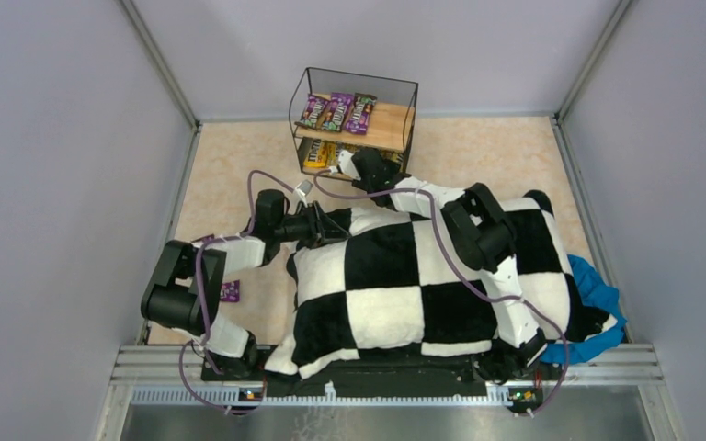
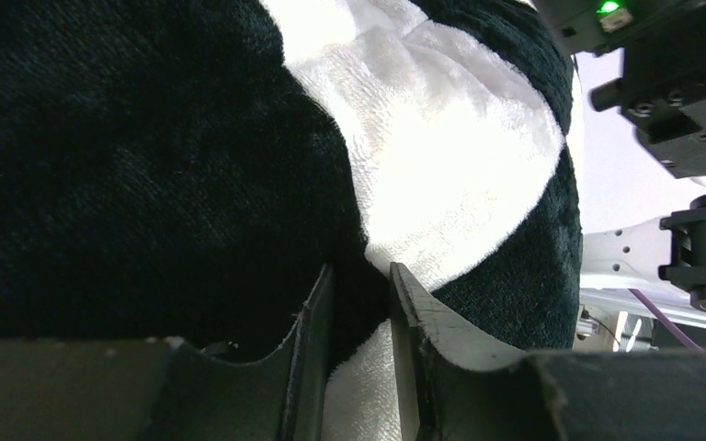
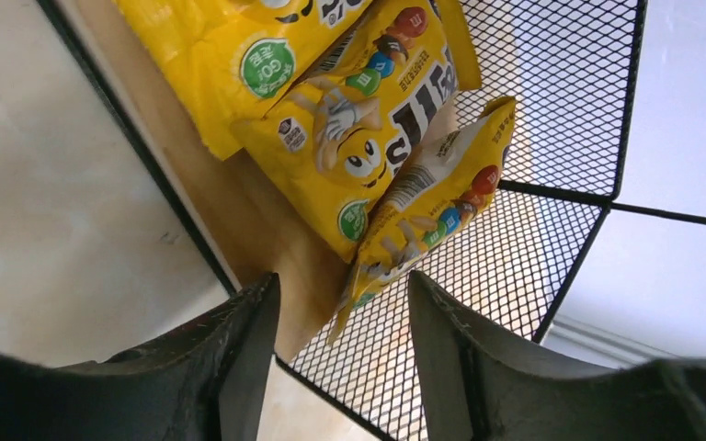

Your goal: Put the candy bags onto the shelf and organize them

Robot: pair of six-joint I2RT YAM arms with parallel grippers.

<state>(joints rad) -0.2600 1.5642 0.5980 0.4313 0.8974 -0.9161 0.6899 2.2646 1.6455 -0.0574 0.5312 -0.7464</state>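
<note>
Shelf (image 1: 391, 129) stands at the far side of the table (image 1: 478, 152), beyond the arms. The top view alone shows its upper board, where three purple bags (image 1: 335, 111) lie side by side at the left end, the right end bare. That view gives only a glimpse of the lower board. The right wrist view fills it in: two yellow bags (image 3: 349, 138) lie flat and overlapping there, and a third bag (image 3: 441, 193) stands tilted on edge against the mesh wall.

The right gripper (image 3: 340, 294) sits at the shelf's lower front. Its jaws are apart and clamp nothing, with the tilted bag's lower end just beyond the gap. From above this gripper's fingers cannot be made out.

A checkered cushion (image 1: 404, 276) covers the middle of the table and lies under the right arm. Only the left wrist view shows that the left gripper (image 2: 360, 276) is partly open against it, with pile filling the narrow gap between the fingers (image 2: 317, 367).

Only the top view shows a stray bag (image 1: 231, 291), purple, flat on the table beside the left arm. A blue cloth (image 1: 597, 294) shows at the cushion's right edge.
</note>
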